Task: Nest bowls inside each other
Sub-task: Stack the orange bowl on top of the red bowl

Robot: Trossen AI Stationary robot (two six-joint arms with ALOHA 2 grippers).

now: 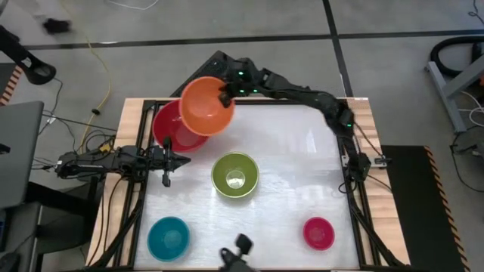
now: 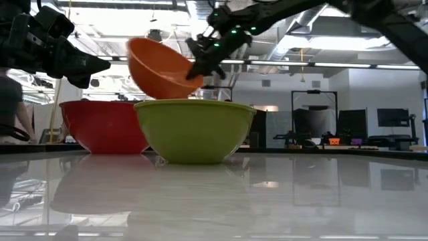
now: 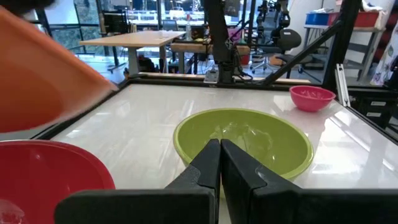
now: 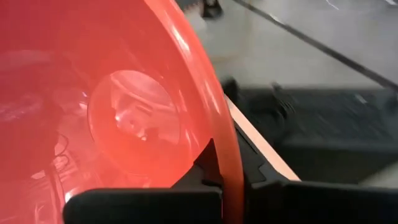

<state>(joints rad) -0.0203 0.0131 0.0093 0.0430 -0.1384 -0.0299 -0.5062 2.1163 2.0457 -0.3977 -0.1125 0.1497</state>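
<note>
Right gripper (image 1: 224, 97) reaches across the table's far side, pinching the rim of the orange bowl (image 1: 206, 106), tilted in the air over the red bowl (image 1: 172, 128). Left gripper (image 1: 168, 160) waits by the left edge, jaws closed, empty. Five bowls, one each: also green (image 1: 235, 175), teal (image 1: 168, 237), pink (image 1: 318, 233).

Bright, even overhead light. Ceiling strips mirror as long white glare streaks across the glossy table (image 1: 302, 151), strongest toward its far edge. Soft, faint shadows. The orange bowl (image 4: 112, 112) fills the right wrist view, floor behind smeared with blur.
</note>
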